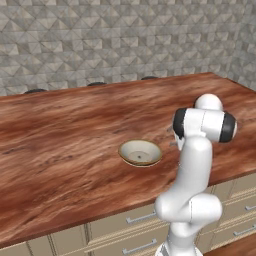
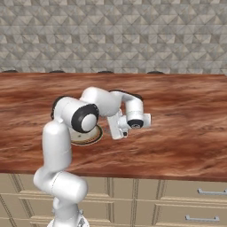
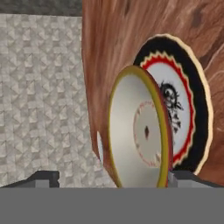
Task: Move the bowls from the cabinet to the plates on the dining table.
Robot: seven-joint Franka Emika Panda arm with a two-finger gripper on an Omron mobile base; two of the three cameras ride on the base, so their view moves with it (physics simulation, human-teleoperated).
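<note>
A wide cream bowl [image 1: 140,152] with a tan-brown rim sits on the reddish-brown dining table [image 1: 60,140], a little back from its front edge. In the hand view the bowl [image 3: 140,131] rests on a white plate [image 3: 183,100] with a red and black rim. In the right base view only a dark edge of the plate [image 2: 100,133] shows under the bowl [image 2: 88,135], which the arm half hides. My gripper [image 2: 119,132] hangs just right of the bowl, open and holding nothing. Its fingertips [image 3: 43,177] stand wide apart. The cabinet is under the table.
A grey tiled wall [image 1: 125,40] rises behind the table. Dark rounded tops [image 1: 96,83] peek over the table's far edge. Beige drawer fronts [image 2: 199,191] with silver handles run under the near edge. Bare wood lies left and right of the bowl.
</note>
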